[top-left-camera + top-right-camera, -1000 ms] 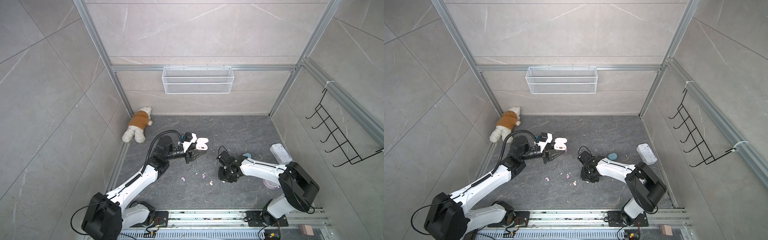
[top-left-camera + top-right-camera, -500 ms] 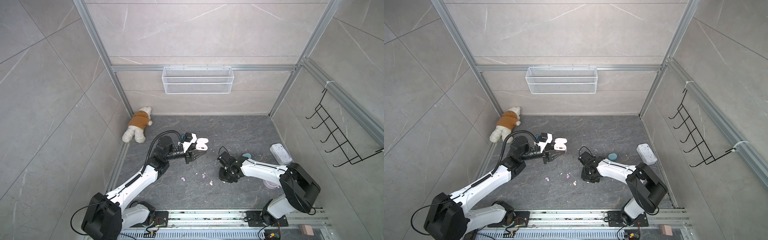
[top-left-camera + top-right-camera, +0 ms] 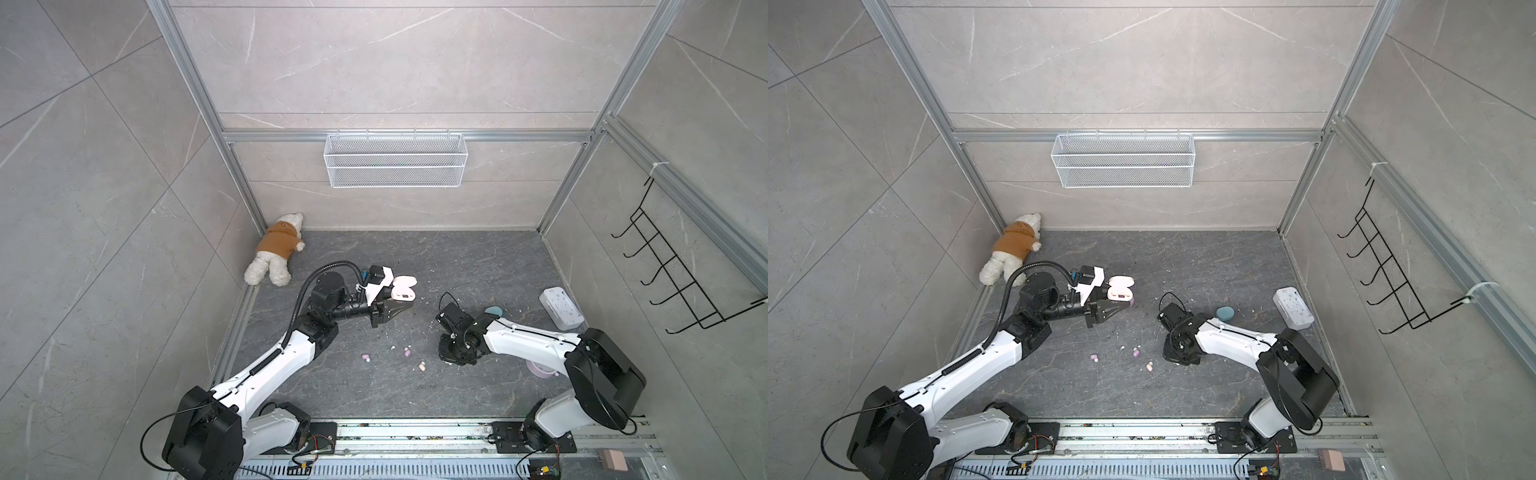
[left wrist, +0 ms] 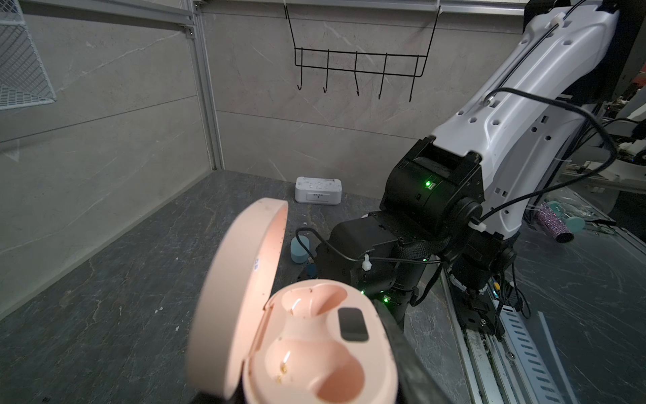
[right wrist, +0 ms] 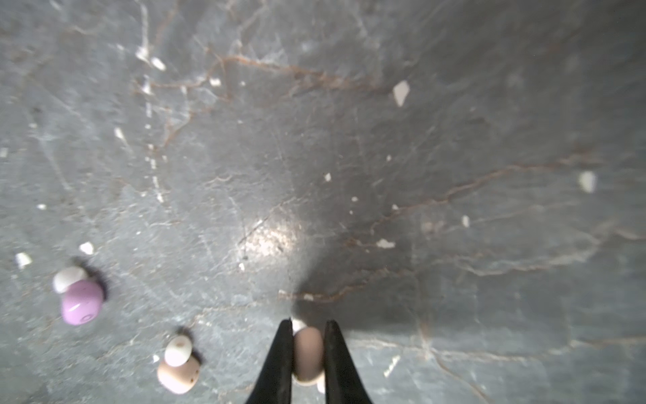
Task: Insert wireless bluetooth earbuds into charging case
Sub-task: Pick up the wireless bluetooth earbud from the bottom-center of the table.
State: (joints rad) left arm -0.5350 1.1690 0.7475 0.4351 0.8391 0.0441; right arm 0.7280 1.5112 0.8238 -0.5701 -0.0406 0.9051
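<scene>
Left gripper is clamped on the open charging case, lid up. Well apart from that case, low over the worktop, the right gripper is pinching a peach earbud. A second peach earbud and a lilac earbud lie loose on the worktop, also well clear of the case.

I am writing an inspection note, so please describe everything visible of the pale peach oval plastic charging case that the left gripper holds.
The pale peach oval plastic charging case looks smooth and slightly glossy. Its hinged lid stands open, nearly upright. The base shows two rounded wells, both empty of buds, with a few crumbs inside, and a dark rectangular window beside them. The left gripper is shut on the base, one black finger against its side; the case appears raised off the dark table.
</scene>
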